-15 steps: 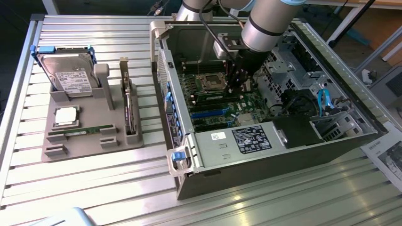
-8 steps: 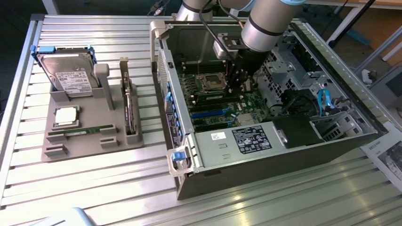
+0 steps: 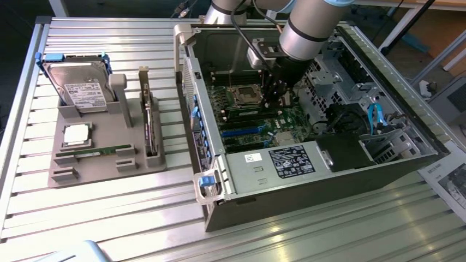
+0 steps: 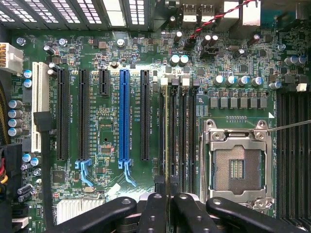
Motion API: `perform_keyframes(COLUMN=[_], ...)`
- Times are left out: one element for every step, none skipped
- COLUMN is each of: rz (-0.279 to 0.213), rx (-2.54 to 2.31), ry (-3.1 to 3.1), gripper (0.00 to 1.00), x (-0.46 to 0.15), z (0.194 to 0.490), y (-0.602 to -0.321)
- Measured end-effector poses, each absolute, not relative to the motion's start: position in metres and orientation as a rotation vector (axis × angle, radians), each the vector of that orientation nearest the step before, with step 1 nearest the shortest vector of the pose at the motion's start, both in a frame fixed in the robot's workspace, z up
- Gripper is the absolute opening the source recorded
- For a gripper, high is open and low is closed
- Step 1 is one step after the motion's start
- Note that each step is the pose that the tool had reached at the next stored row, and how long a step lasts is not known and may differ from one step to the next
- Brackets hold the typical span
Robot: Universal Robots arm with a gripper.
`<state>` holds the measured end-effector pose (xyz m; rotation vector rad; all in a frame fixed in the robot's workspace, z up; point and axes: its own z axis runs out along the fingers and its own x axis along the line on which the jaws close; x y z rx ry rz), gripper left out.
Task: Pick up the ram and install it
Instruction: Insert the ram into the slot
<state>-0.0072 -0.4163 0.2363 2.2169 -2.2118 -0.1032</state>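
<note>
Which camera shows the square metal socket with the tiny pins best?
The wrist view: the processor socket faces the camera, empty, its metal frame and pin field clear. In the exterior view it is a small square deep inside the computer case.

Green motherboard [image 4: 107, 53], green ram [image 4: 168, 127], blue slot [image 4: 124, 116], silver ribbed table [image 3: 109, 218]

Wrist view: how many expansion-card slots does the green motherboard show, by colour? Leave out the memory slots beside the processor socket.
Black plastic expansion-card slots: 4 (three long, one short)
Blue plastic expansion-card slot: 1
White plastic expansion-card slot: 1
Total: 6
</note>
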Motion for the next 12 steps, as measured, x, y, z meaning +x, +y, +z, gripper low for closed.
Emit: perform_keyframes(rz=[-0.103,-0.103,-0.103,-0.103,-0.103,-0.103,-0.103,-0.103,-0.103,-0.103,-0.103,-0.103], rx=[2.217,2.217,2.217,2.217,2.217,2.217,2.217,2.216,2.216,2.216,2.216,2.215], ry=[-2.212,-2.212,-2.212,-2.212,-2.212,-2.212,-2.212,-2.212,-2.213,-2.213,-2.213,-2.214], gripper=[0.12,0.12,0.12,0.12,0.12,0.12,0.12,0.12,0.12,0.12,0.12,0.12], x=[-0.0072,-0.0072,-0.0072,-0.0072,-0.0072,-0.0072,-0.0072,-0.0071,-0.0072,-0.0071,-0.0072,-0.0072], z=[0.2362,0.2361,0.2361,0.2361,0.2361,0.2361,0.2361,0.2361,0.2361,0.2361,0.2361,0.2361], y=[-0.4162,-0.4161,-0.4160,-0.4158,-0.4158,-0.4158,-0.4158,-0.4158,-0.4158,-0.4158,-0.4158,-0.4158])
